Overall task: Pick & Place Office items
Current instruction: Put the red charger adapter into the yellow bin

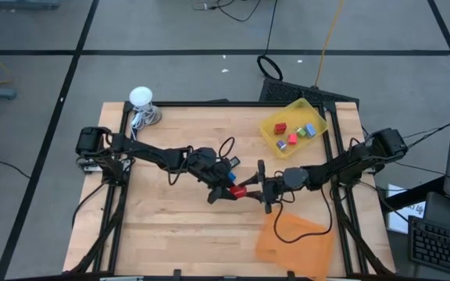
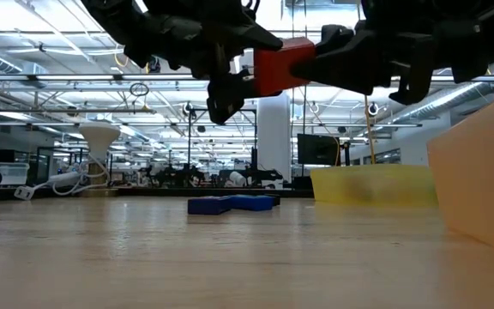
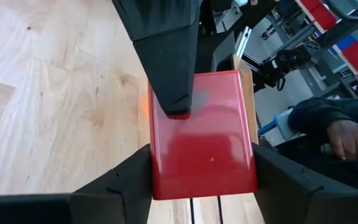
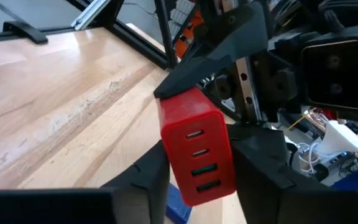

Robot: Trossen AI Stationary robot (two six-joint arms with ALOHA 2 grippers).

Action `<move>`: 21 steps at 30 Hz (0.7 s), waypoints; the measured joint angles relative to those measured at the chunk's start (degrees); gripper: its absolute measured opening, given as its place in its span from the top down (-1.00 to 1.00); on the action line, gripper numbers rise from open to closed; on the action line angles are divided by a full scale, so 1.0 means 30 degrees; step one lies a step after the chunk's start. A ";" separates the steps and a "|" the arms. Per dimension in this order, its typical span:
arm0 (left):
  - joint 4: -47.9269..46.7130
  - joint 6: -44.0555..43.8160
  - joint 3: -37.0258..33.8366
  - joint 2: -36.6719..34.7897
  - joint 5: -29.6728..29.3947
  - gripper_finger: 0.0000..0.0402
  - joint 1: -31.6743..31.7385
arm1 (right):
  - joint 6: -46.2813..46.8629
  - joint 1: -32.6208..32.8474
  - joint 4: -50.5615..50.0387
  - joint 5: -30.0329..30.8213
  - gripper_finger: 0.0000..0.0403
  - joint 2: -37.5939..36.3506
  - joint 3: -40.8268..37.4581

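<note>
Your red block point(image 1: 239, 190) hangs above mid-table, pinched between both sets of jaws — left gripper point(image 1: 222, 190) and right gripper point(image 1: 258, 187) each clamp it. Looks rigid, light, glossy — likely slippery, so hold the flat sides.

We see wooden table point(image 1: 170, 226), bare over most of surface. White ball-shaped object point(image 1: 141, 97) with cord sits at far left corner. Yellow tray point(image 1: 307, 109) rests at far right corner. Orange tray point(image 1: 299, 246) lies at near right edge. Beyond table we see person's hand point(image 3: 351, 138) and dark sleeve point(image 3: 309, 115).
</note>
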 joint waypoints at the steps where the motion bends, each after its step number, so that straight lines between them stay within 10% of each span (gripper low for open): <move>1: -0.0001 -0.0001 0.0000 0.0000 -0.0018 -0.17 0.0000 | 0.0004 0.0000 -0.0100 0.0013 0.35 0.0000 0.0000; 21: -0.0500 0.3277 0.0006 -0.1271 0.3859 -0.48 0.3590 | 0.4266 -0.0051 -0.2465 -0.0108 0.42 -0.1659 -0.0015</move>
